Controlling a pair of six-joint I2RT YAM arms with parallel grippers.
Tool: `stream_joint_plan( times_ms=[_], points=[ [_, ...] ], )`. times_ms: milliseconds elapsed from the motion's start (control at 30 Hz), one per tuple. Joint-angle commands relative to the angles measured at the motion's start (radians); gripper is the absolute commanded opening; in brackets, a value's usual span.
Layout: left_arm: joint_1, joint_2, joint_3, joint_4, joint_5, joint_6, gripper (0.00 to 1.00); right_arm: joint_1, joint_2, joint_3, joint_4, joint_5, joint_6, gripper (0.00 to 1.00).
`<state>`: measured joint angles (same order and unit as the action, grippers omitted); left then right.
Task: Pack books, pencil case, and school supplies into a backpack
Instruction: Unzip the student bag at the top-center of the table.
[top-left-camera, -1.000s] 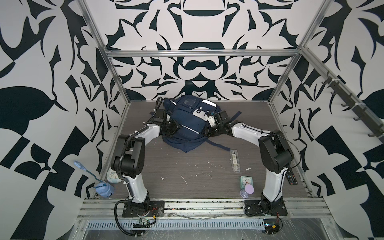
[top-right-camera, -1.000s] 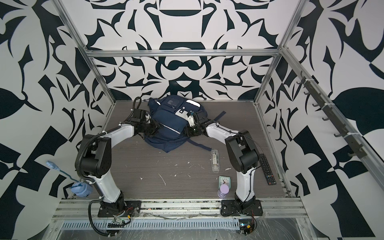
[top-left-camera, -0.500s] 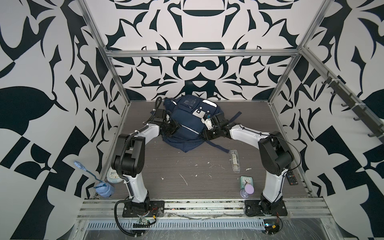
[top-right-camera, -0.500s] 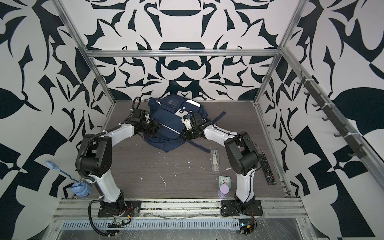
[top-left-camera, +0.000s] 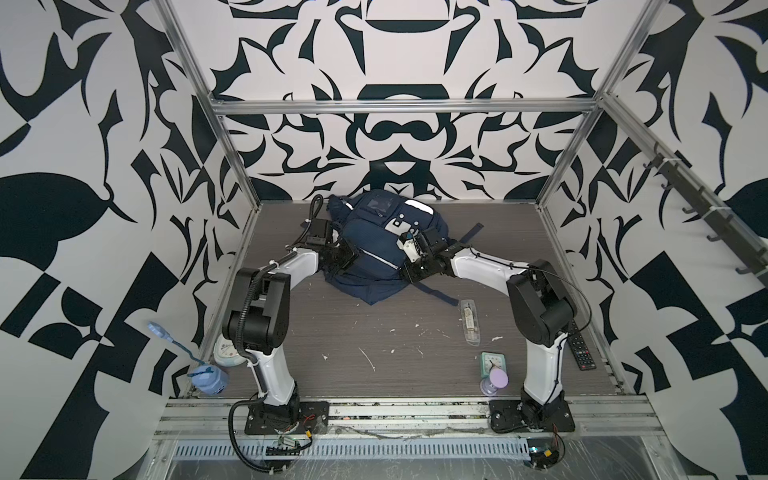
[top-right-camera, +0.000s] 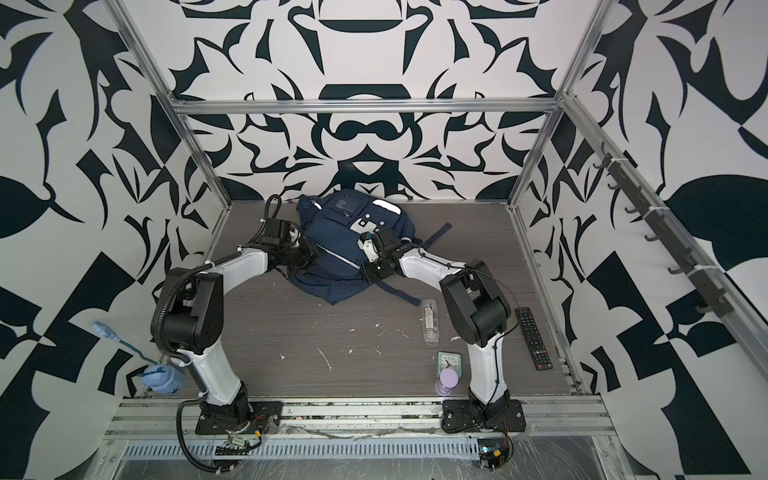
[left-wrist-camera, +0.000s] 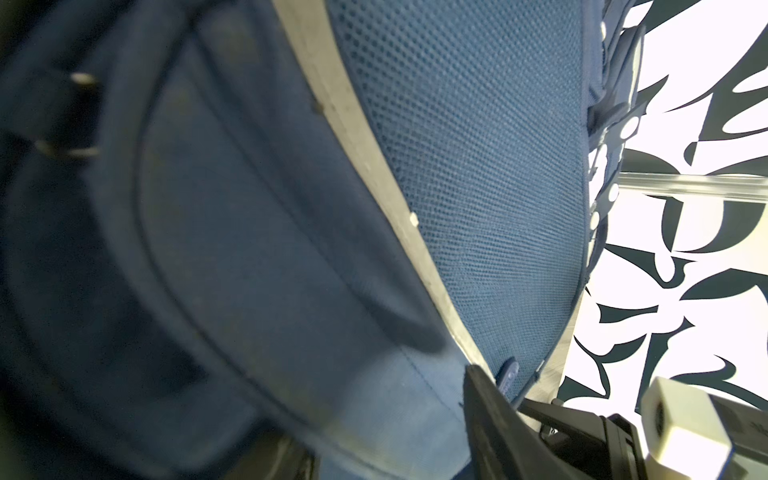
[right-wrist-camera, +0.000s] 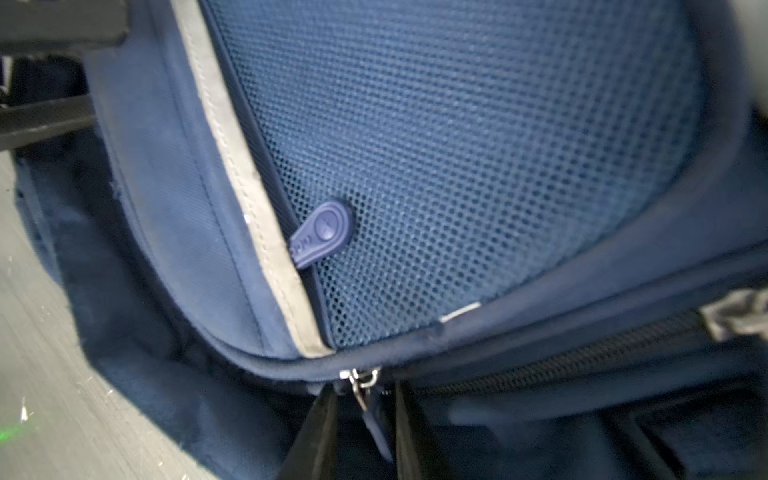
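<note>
The grey wood-grain table (top-left-camera: 374, 332) carries the backpack (top-left-camera: 374, 253) near its far edge. It lies slumped with its front pockets up, and one dark strap trails toward the right arm. Both arms reach in from the near rail. The left tool (top-left-camera: 347, 259) is pressed against the backpack's left flank, and no view shows whether it is clenched or released. The right tool (top-left-camera: 408, 270) sits low on the opposite flank. The school supplies (top-left-camera: 469, 322), a slim clear packet, lie flat on the table on the near side of the backpack, well apart from both tools and just beside the right arm's elbow. A black remote (top-left-camera: 582, 349) lies by the right wall. A mint-green clock (top-left-camera: 492, 361) and a purple hourglass-shaped thing (top-left-camera: 494, 380) stand close together near the right arm's base. Both top views give this layout but hide the fingertips; the wrist views fill with blue mesh and pale reflective trim (right-wrist-camera: 249, 187). The right wrist view shows the right tool (right-wrist-camera: 365, 390) itself, its two dark fingers (right-wrist-camera: 320, 432) narrowly parted on either side of a metal zipper pull (right-wrist-camera: 360, 379), with a gap showing and nothing pinched. A small blue rubber tab (right-wrist-camera: 322, 232) on the mesh bears raised lettering — too blurred to read — and it shows again in the left wrist view (left-wrist-camera: 508, 374).
</note>
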<state>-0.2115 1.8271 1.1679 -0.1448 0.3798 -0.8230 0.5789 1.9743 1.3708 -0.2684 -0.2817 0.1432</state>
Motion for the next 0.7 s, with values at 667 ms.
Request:
stream_joint_plan(
  times_ms=[667],
  points=[
    [0.001,-0.054,-0.066,0.068,0.052,-0.048,0.55,0.082,-0.196,-0.014,-0.112,0.094,-0.019,0.0]
  ],
)
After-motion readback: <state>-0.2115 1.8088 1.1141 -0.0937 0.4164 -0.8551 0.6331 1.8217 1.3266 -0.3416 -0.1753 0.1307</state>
